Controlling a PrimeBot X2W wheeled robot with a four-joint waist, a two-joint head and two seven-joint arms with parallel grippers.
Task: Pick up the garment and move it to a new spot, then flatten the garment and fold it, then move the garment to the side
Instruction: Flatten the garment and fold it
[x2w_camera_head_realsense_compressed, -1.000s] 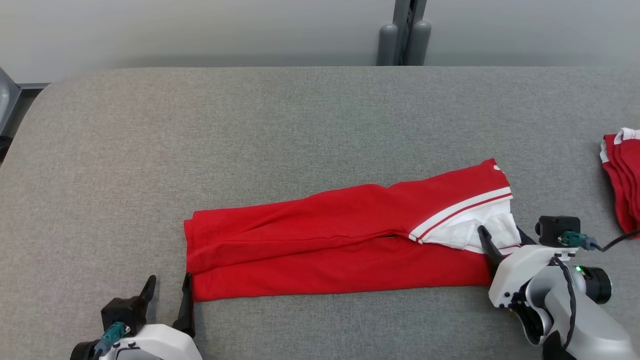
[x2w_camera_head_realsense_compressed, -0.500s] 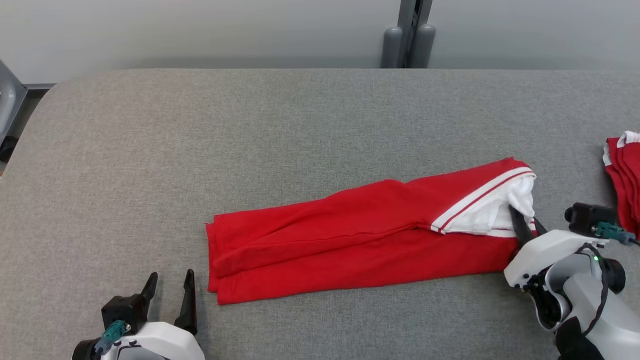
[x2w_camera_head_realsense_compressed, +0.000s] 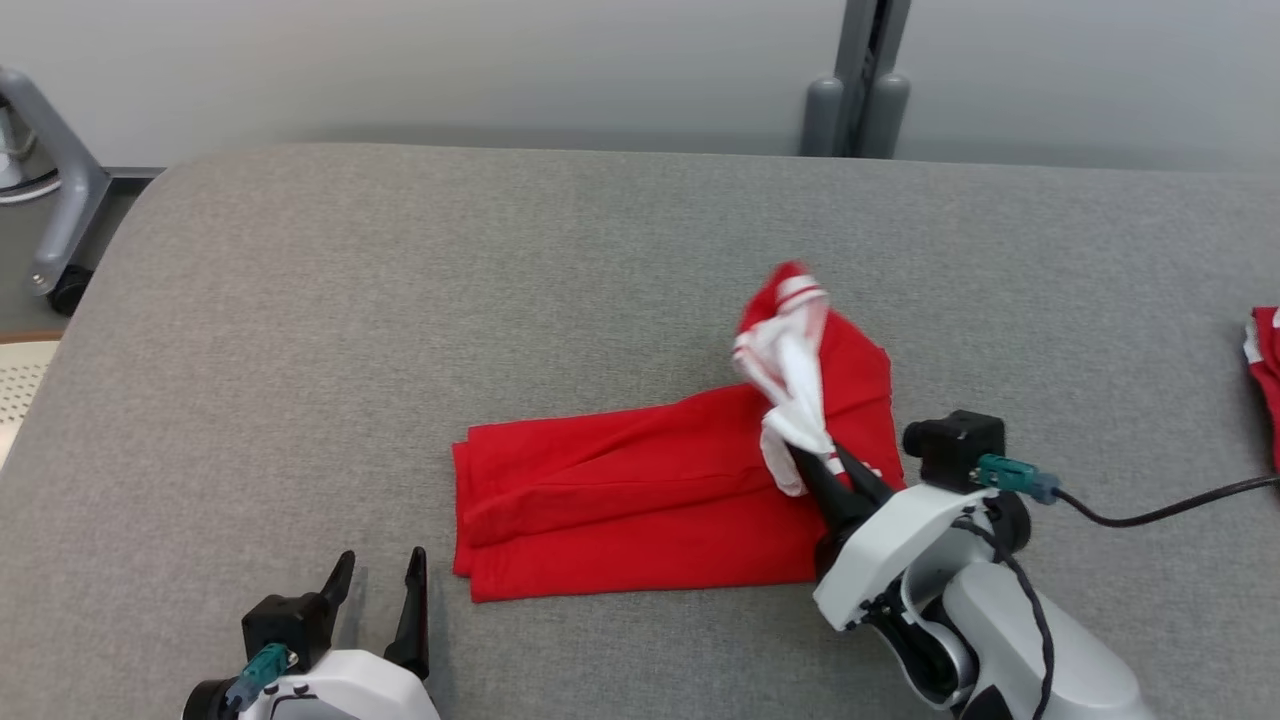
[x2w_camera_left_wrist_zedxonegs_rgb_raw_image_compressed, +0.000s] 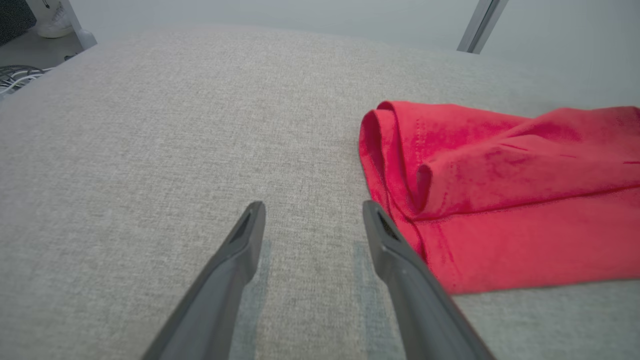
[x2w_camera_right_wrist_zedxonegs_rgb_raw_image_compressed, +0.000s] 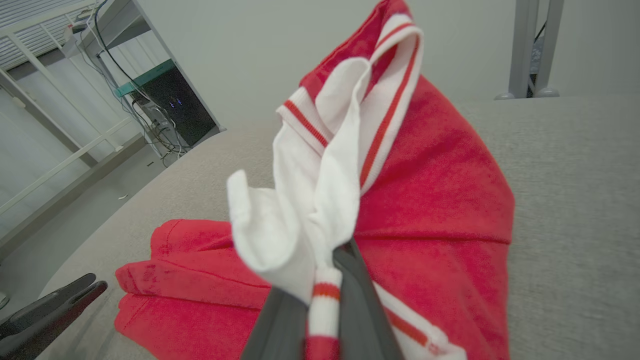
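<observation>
Head view: my right gripper (x2w_camera_head_realsense_compressed: 815, 456) clamps the striped end of the garment (x2w_camera_head_realsense_compressed: 620, 490); its length runs toward my spread-open left gripper (x2w_camera_head_realsense_compressed: 382, 557).

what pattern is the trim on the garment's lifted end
The trim on the garment is white with thin red stripes; clearest in the right wrist view.
</observation>
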